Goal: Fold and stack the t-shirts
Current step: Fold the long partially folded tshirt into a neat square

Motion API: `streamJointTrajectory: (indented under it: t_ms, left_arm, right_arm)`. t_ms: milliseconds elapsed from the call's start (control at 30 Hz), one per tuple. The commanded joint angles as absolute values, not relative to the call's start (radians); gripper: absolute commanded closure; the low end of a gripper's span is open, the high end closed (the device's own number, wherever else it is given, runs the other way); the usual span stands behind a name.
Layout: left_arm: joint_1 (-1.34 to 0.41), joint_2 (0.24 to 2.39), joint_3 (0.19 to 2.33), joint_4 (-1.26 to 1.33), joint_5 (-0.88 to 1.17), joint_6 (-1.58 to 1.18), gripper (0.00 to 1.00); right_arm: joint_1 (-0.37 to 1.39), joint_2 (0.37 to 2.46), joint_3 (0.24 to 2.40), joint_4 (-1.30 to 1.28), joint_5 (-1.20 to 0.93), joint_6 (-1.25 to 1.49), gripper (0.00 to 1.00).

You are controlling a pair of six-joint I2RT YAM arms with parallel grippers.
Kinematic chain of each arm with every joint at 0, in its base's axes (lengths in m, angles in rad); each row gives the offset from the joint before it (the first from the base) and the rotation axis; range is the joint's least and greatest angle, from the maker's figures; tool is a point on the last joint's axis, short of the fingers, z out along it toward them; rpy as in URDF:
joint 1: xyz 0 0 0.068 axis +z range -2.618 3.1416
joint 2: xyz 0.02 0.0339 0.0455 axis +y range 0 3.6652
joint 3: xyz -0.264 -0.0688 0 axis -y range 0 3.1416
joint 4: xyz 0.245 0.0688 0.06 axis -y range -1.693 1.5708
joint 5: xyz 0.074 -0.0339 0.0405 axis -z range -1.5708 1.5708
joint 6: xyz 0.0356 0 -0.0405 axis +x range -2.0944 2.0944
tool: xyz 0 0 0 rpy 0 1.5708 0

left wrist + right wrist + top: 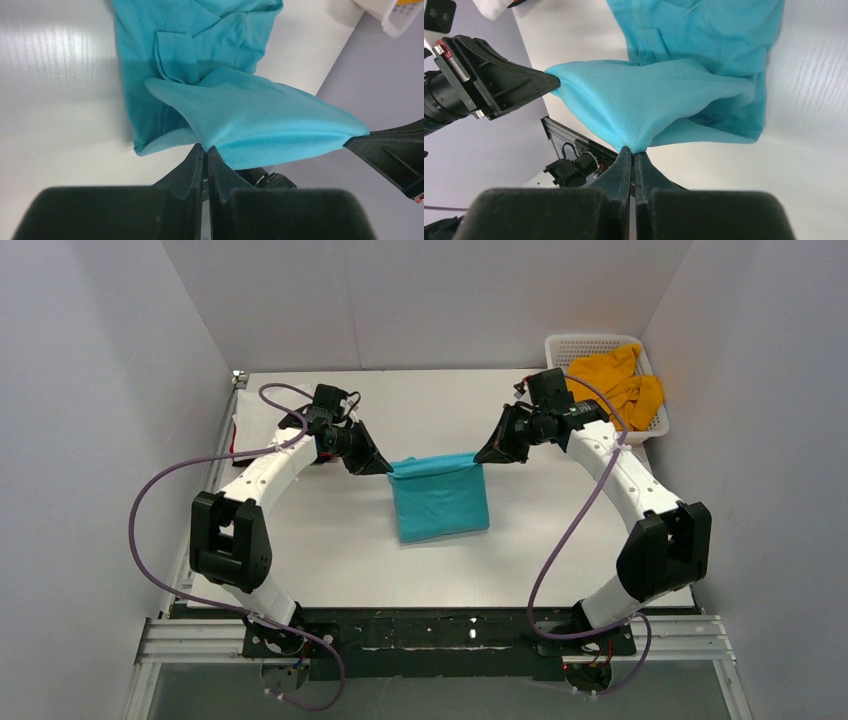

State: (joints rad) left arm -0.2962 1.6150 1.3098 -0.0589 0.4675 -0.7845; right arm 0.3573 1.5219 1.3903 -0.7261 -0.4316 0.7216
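The left tool (385, 468) and right tool (483, 455) each pinch the lifted edge of the shirt (440, 505) — carry corners level and taut, probably onto the far edge.

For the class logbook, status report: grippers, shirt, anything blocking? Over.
Left gripper and right gripper both shut on turquoise t-shirt, one edge lifted between them. Mustard-yellow t-shirt in white basket, far right corner, well apart.
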Motion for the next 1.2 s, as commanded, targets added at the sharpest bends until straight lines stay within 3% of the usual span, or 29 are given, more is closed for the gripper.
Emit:
streamJointTrajectory:
  t_ms: [0,667,767,800,833,933,1000,1067,1167]
  left_arm:
    - [-0.256,1.680,1.376,-0.147,0.483,-0.777,1.00]
    - [-0.212,2.079,1.705,-0.295,0.435,-0.749,0.97]
    - [-0.209,2.118,1.756,-0.302,0.431,-0.751,0.85]
    - [-0.209,2.129,1.773,-0.309,0.433,-0.749,0.76]
    - [-0.208,2.139,1.785,-0.315,0.437,-0.748,0.63]
    - [-0.209,2.144,1.818,-0.331,0.422,-0.734,0.38]
    - [-0.207,2.132,1.842,-0.364,0.411,-0.719,0.05]
    - [-0.207,2.101,1.844,-0.386,0.390,-0.704,0.02]
    - [-0.207,2.037,1.803,-0.392,0.378,-0.697,0.02]
  right_arm:
    - [0.328,1.599,1.486,-0.725,-0.413,0.688,0.99]
    - [0.293,2.007,1.721,-0.692,-0.395,0.712,0.99]
    - [0.292,2.047,1.741,-0.666,-0.360,0.729,0.97]
    - [0.291,2.061,1.748,-0.653,-0.356,0.734,0.92]
    - [0.291,2.075,1.760,-0.648,-0.350,0.737,0.82]
    - [0.288,2.114,1.831,-0.650,-0.331,0.730,0.62]
    - [0.287,2.129,1.902,-0.703,-0.285,0.718,0.31]
    - [0.287,2.130,1.971,-0.752,-0.244,0.701,0.22]
    - [0.288,2.089,1.969,-0.792,-0.228,0.658,0.19]
